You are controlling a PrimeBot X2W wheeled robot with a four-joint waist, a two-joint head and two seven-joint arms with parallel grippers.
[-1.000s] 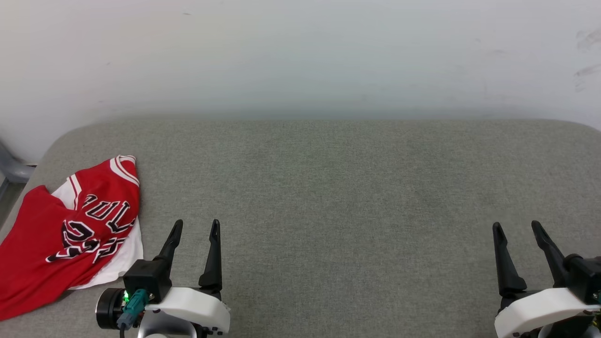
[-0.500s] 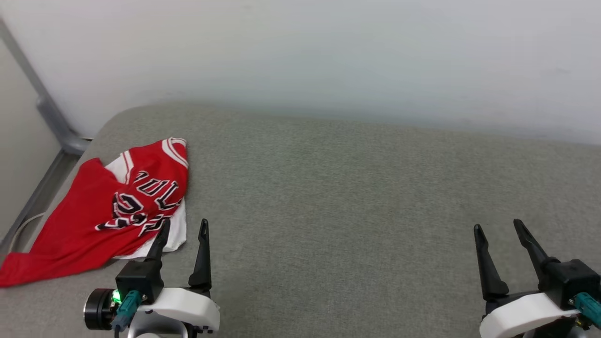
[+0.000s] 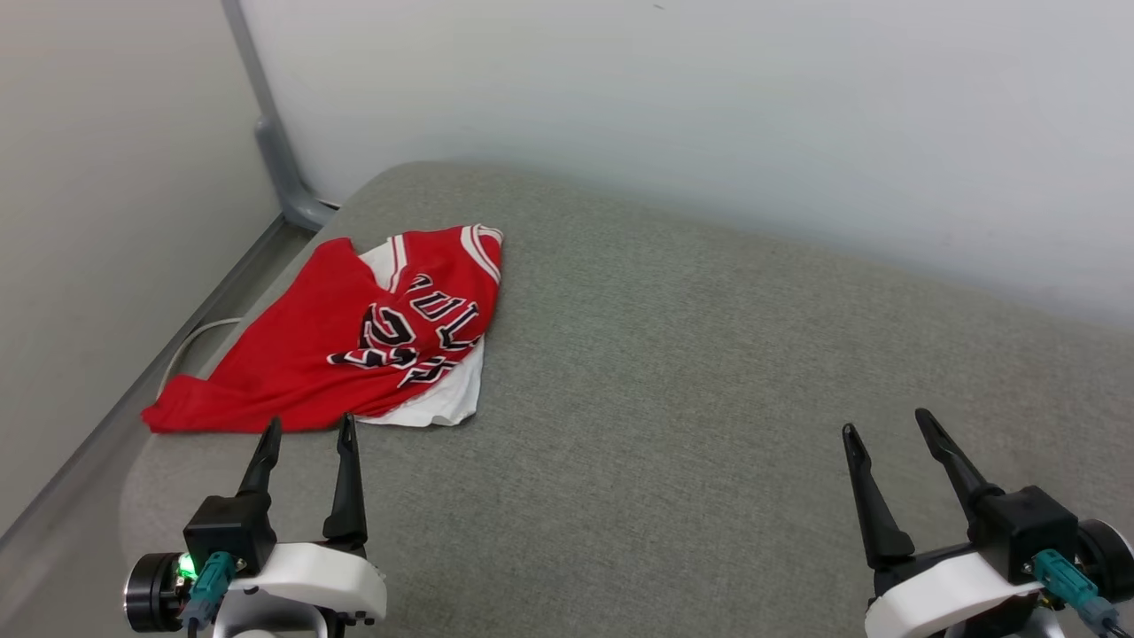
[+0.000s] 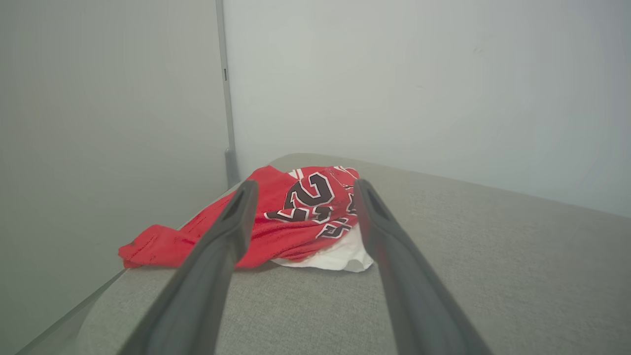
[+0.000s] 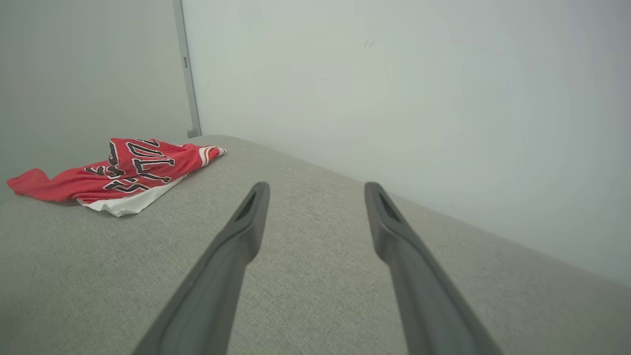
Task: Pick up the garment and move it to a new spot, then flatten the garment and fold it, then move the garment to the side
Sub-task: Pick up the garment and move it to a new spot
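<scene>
The garment [image 3: 354, 346] is a red jersey with white sleeve parts, striped trim and black lettering, lying crumpled near the far left corner of the grey padded surface [image 3: 673, 372]. In the left wrist view the garment [image 4: 296, 217] lies straight ahead between the fingers. My left gripper [image 3: 308, 430] is open, its tips just short of the garment's near edge, holding nothing. Far to the right, my right gripper [image 3: 886, 424] is open and empty over bare padding. From the right wrist view the garment [image 5: 118, 172] lies at the far left.
Pale walls close in behind and to the left of the padded surface, with a grey corner post [image 3: 279, 151] between them. A white cable [image 3: 190, 341] lies in the gap by the left edge. The surface's left edge [image 3: 133, 478] is rounded.
The head camera has turned left, so the garment now sits nearer the picture's middle and the left wall shows. Both grippers stay open and drift somewhat to the left in the view.
</scene>
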